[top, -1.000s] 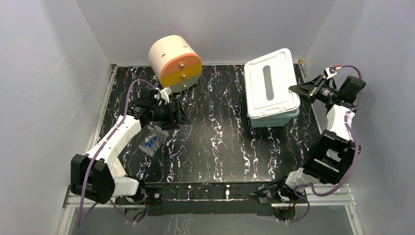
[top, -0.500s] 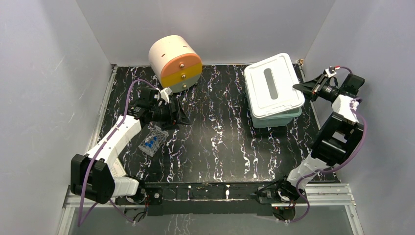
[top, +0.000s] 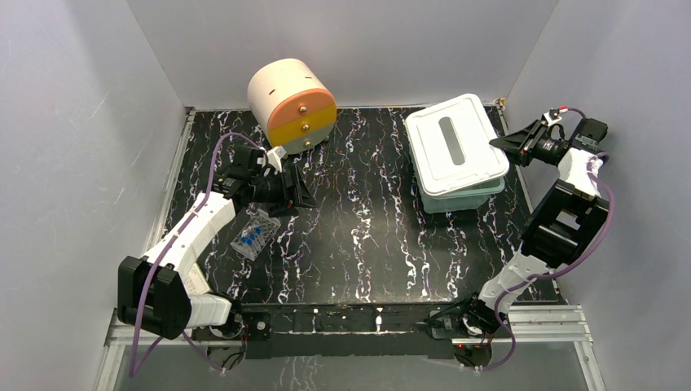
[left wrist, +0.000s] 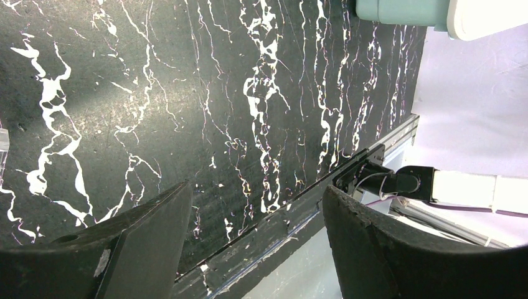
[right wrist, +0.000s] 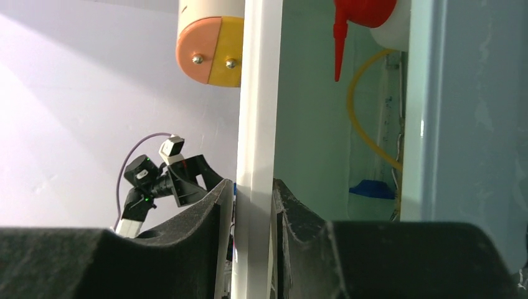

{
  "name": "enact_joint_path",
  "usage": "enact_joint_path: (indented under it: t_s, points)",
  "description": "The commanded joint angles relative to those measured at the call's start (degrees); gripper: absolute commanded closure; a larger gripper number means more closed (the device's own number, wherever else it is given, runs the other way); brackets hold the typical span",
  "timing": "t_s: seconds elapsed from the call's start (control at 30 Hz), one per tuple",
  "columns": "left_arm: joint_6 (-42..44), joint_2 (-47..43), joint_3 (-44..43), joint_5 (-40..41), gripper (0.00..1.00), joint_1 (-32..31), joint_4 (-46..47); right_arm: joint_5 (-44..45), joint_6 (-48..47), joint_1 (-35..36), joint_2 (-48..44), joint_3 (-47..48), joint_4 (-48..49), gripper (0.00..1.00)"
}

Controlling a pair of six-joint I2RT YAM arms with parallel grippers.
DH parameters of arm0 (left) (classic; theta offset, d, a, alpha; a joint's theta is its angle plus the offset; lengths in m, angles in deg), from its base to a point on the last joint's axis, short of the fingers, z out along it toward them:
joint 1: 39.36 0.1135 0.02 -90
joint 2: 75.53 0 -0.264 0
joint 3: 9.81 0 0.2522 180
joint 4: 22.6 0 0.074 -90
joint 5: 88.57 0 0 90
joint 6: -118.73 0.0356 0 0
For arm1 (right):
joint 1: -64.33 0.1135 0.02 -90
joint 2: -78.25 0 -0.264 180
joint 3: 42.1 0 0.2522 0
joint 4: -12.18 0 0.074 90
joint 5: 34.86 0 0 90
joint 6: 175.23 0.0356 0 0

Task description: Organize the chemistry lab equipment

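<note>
**Right arm grips bin lid as left arm hovers open**

The right gripper (right wrist: 254, 187) is clamped on the edge of the white slotted plastic lid (top: 455, 142), which sits tilted above the teal plastic bin (top: 460, 198) at the far right of the black marbled table (top: 367, 244). Inside the bin are a white squeeze bottle with red nozzle (right wrist: 364, 11) and a yellow tubing loop (right wrist: 367, 137). The left gripper (top: 301, 194) hovers with fingers spread and nothing between them, near the clear tube rack (top: 254, 235) of blue-capped test tubes (top: 251, 239).

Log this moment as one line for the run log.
right gripper shut on white lid edge | lid ajar over teal bin | left gripper open, empty | tube rack on table
</note>
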Motion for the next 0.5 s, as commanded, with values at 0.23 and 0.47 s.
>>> enact_joint_path:
  t_s: [0.23, 0.47]
  points:
    - [-0.18, -1.88, 0.48, -1.42, 0.25, 0.18, -1.29, 11.91, -7.75, -0.96, -1.06, 4.94, -7.72, 0.62]
    - [-0.18, -1.97, 0.35, -1.43, 0.25, 0.19, -1.23, 22.93, -10.75, -0.83, -2.85, 5.83, -10.34, 0.61]
